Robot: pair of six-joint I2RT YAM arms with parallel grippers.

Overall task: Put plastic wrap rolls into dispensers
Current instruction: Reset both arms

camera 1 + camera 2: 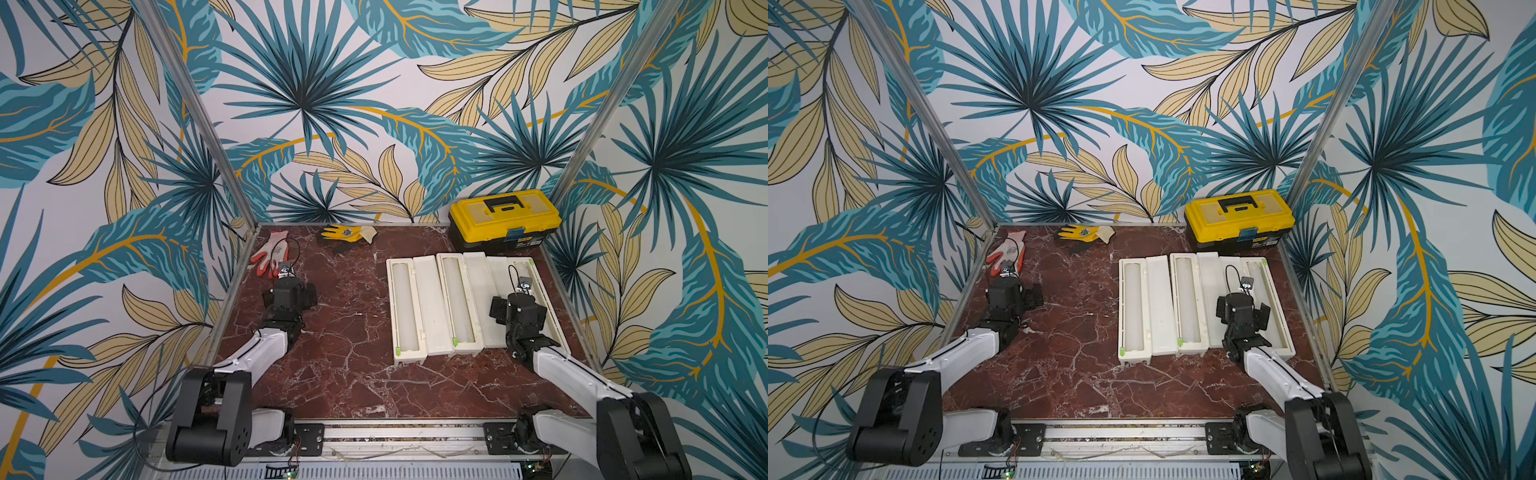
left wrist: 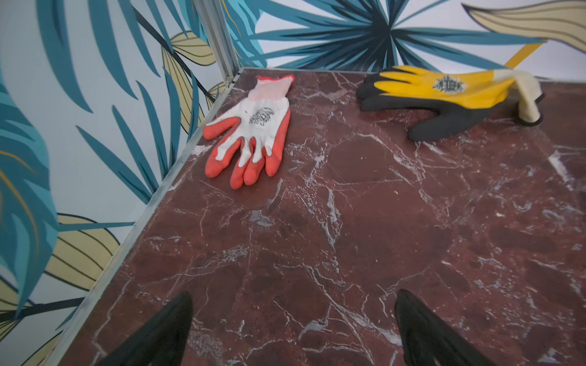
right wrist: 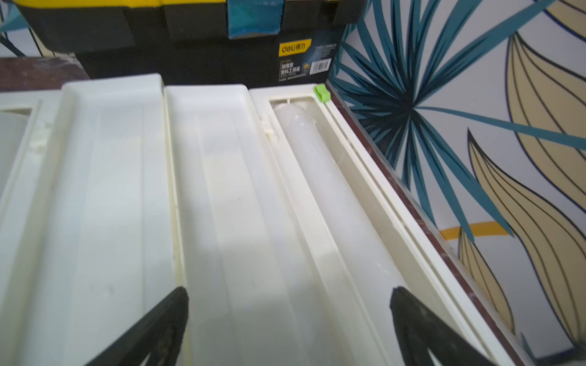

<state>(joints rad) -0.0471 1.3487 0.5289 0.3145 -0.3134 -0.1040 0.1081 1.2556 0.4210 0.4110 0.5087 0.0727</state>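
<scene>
Three cream-white dispensers lie open side by side on the right half of the table: the left one, the middle one and the right one. A translucent plastic wrap roll lies in the left trough and another in the middle trough. A third roll lies in the right dispenser, partly hidden by my right arm in both top views. My right gripper hovers open over that dispenser's lid and trough, holding nothing. My left gripper is open over bare marble at the left, holding nothing.
A yellow-and-black toolbox stands at the back right, just behind the dispensers. A red-and-white glove lies ahead of my left gripper by the left wall. A yellow-and-black glove lies at the back. The right dispenser runs along the table's right edge.
</scene>
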